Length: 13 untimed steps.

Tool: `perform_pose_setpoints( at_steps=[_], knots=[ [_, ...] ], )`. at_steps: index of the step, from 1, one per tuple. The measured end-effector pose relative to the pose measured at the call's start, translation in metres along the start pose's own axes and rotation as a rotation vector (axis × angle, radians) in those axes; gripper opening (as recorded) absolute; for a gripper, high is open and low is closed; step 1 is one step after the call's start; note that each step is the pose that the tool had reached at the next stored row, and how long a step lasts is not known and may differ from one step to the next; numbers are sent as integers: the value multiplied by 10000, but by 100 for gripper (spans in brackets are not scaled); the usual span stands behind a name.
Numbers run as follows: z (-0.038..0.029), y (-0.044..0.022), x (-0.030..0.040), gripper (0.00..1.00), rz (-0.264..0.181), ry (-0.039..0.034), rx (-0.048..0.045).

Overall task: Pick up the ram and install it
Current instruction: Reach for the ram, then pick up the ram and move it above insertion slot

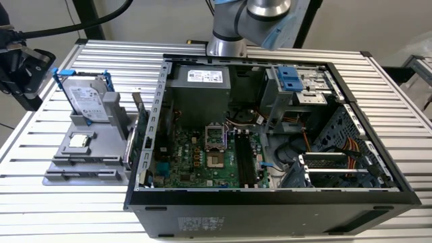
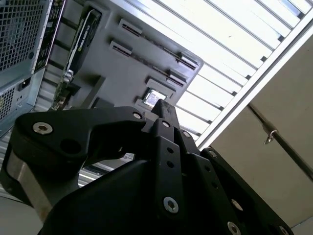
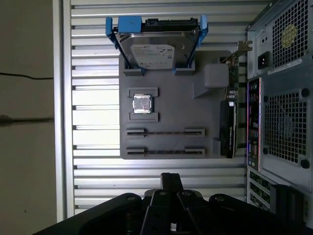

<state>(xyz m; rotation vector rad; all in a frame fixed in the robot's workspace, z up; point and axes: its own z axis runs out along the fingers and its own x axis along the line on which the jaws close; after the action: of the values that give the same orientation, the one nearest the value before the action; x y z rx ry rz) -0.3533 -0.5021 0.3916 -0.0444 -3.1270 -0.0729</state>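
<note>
In the first wrist view we see the gripper (image 3: 171, 175) above the slatted table (image 3: 93, 98), just off the slotted end of a grey tray (image 3: 176, 112). Its fingertips are pressed together and nothing is between them.

In the exterior view, going from its left, the tray carries a hard drive (image 1: 86, 98) standing upright in a blue frame at the far end. A small square chip (image 1: 80, 140) lies flat in the middle, and two long narrow slots (image 1: 86, 162) are at the near end. A card (image 1: 138, 121) stands on edge along the tray's side nearest the computer.

Further to the exterior view's right lies the open computer case (image 1: 270, 215), with the green motherboard (image 1: 196, 157) inside. Beside the processor socket (image 1: 216, 147) run the long memory slots (image 1: 246, 159). We cannot tell if the ram sits in one of them or in the tray's slots.
</note>
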Motion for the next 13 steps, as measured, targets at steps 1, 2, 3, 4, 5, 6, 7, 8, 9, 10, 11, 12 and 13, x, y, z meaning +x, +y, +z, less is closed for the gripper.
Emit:
perform_pose_setpoints(
  at_steps=[1,2,3,4,5,6,7,8,9,10,11,12,13],
  knots=[
    [0,0,0,0,0,0,0],
    [0,0,0,0,-1,-1,0],
    [0,0,0,0,-8,-1,0],
    [0,0,0,0,-22,-1,0],
    [0,0,0,0,-49,1,1],
    [0,0,0,0,-82,3,1],
    [0,0,1,0,-128,6,2],
    [0,0,1,0,-191,8,3],
    [1,0,1,0,-261,10,3],
    [1,0,1,0,-338,14,5],
    [0,0,1,0,-423,19,6],
    [0,0,0,0,-510,23,7],
    [0,0,0,0,-586,26,8]
  ],
)
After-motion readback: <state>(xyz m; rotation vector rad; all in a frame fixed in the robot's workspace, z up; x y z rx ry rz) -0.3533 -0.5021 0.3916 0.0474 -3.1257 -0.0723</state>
